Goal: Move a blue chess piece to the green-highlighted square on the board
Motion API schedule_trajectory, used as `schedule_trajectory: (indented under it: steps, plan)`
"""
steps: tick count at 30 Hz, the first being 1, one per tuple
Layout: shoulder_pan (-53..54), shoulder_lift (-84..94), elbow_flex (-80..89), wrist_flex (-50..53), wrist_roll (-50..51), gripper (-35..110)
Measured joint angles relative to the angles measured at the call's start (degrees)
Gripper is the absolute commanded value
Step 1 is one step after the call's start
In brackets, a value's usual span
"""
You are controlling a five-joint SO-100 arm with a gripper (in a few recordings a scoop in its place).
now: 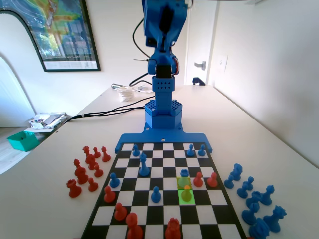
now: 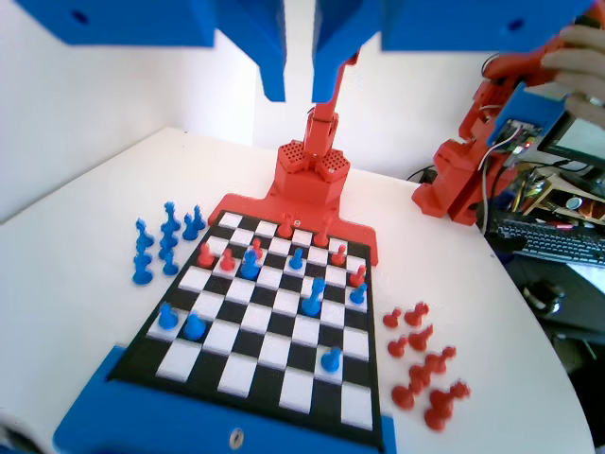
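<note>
While the gripper (image 2: 299, 90) hangs high, jaws slightly parted and empty, the blue chess piece (image 1: 184, 180) is judged light, rigid, slippery; its round head should be pinched.

Pawn (image 1: 187, 192) on highlighted square (image 1: 187, 196), board (image 1: 164, 219) before arm base, captured pieces (image 1: 254, 199) right

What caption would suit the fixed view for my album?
Blue arm raised above the board; a tinted pawn stands on the green-highlighted square.

Hand (image 2: 300, 90) cropped by the wrist view's top edge (jaw tips visible)
</note>
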Motion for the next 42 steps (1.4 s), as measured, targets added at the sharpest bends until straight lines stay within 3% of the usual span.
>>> schedule_trajectory:
  steps: [10, 25, 42]
  plan:
    - [1.05, -23.47, -14.68, 1.85, 3.08, 8]
    - [2.2, -59.24, -27.6, -6.94, 9.05, 12]
    - [-1.23, -79.01, -29.0, -19.34, 16.08, 12]
